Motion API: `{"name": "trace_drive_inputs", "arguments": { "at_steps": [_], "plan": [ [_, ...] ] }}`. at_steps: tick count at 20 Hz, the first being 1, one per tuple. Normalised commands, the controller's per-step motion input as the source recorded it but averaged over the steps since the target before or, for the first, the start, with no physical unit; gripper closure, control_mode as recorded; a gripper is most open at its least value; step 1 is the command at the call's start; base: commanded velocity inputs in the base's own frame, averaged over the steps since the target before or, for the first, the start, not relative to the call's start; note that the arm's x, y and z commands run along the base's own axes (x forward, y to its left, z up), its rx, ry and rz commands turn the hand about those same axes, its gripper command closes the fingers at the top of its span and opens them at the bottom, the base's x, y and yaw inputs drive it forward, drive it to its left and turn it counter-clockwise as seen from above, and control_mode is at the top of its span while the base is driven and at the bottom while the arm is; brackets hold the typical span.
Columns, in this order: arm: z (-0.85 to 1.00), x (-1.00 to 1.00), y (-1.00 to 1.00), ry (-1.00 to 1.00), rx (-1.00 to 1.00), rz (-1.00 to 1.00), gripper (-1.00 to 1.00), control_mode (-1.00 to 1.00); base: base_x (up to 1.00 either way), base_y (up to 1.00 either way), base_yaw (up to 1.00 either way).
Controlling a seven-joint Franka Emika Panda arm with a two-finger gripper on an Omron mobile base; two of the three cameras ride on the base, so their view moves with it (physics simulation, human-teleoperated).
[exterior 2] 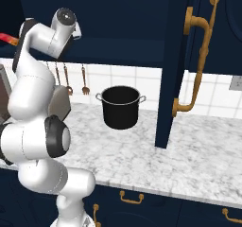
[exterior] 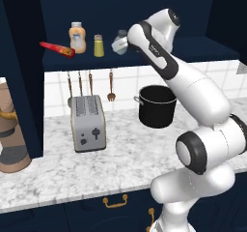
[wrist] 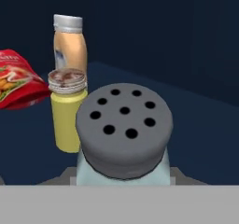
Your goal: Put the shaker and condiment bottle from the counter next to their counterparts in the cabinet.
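Grey-blue shaker (wrist: 122,139): translucent pale body under a darker grey cap pierced by nine holes; it looks small, stiff and light, a hard plastic or glass thing that should not deform under the pads.
Handling judgement: smooth sides could slip, and a thing this small would tip readily when set down; best taken low on the body, below the cap, with the pads on opposite sides.
End effector (exterior: 120,42): closed on the shaker, which the hand view shows from cap-side, its body sinking between the jaws at 6 o'clock.
Shaker position: raised at the cabinet's (exterior: 29,23) open shelf, off the counter (exterior: 58,178), at 3 o'clock from the yellow shaker in the left base view, near it but apart; I cannot tell whether its base touches the shelf.
Yellow shaker (exterior: 99,46): yellow-green with a grey cap, upright on the shelf; in the hand view it stands at 9 o'clock of the held one.
Orange bottle (exterior: 77,36): fat, white cap, pale label, upright at 9 o'clock of the yellow shaker.
Red bottle (exterior: 57,49): slim, yellowish label, lying on its side on the shelf at 9 o'clock of the orange bottle, so that half of the task looks done.
Counter below: a toaster (exterior: 88,123) and a black pot (exterior: 157,105) stand well apart from the shelf work.
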Motion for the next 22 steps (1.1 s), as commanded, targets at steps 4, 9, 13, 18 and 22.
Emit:
{"name": "trace_drive_inputs", "arguments": {
  "at_steps": [4, 9, 13, 18, 22],
  "plan": [
    [-0.11, 0.32, 0.02, 0.01, 0.00, 0.12, 1.00, -1.00, 0.00, 0.00, 0.00],
    [-0.11, 0.33, 0.01, 0.00, 0.00, 0.10, 1.00, -1.00, 0.00, 0.00, 0.00],
    [-0.04, 0.29, 0.07, 0.02, 0.00, 0.08, 1.00, -1.00, 0.00, 0.00, 0.00],
    [0.00, 0.25, 0.12, 0.03, -0.01, 0.06, 1.00, -1.00, 0.00, 0.00, 0.00],
    [-0.03, 0.09, 0.13, 0.01, -0.03, 0.03, 1.00, -1.00, 0.00, 0.00, 0.00]
  ]
}}
